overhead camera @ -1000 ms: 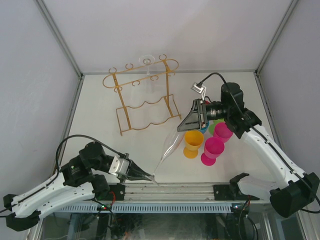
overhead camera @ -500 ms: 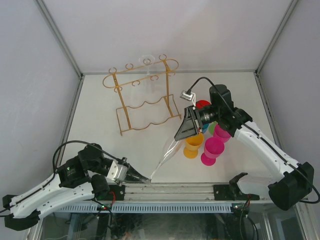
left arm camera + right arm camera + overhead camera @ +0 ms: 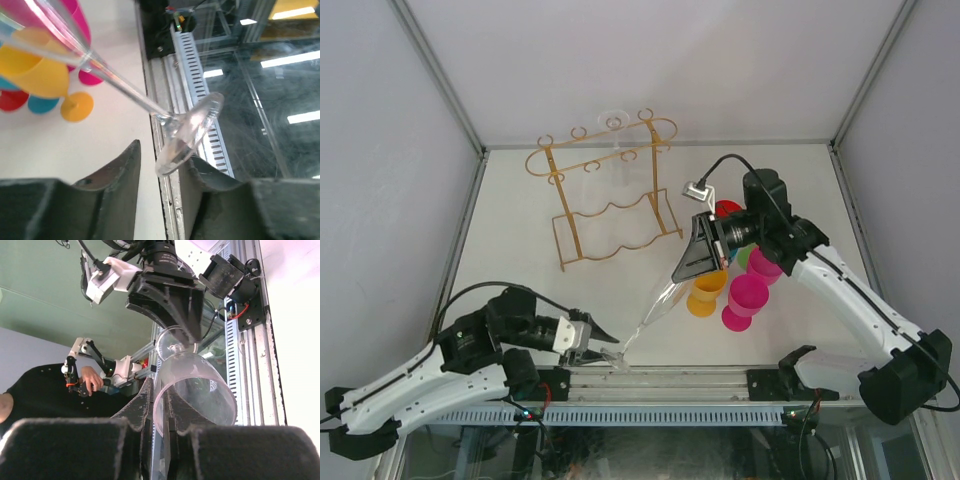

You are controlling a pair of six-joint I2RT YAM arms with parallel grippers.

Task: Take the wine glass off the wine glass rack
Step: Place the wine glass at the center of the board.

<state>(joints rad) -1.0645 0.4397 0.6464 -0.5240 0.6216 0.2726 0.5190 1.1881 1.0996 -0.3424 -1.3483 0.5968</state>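
Top external: clear wine glass (image 3: 655,305) slanting, right fingers (image 3: 698,255) pinching it, left fingers (image 3: 600,332) parted.

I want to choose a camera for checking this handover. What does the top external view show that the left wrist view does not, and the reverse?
Only top external: the wine glass rack, standing apart at the back, and the right gripper shut on the bowl of the wine glass. Only left wrist: a close look at the glass foot, tilted between the open fingers of the left gripper. Both: the glass stem, the yellow cup and the pink cups.
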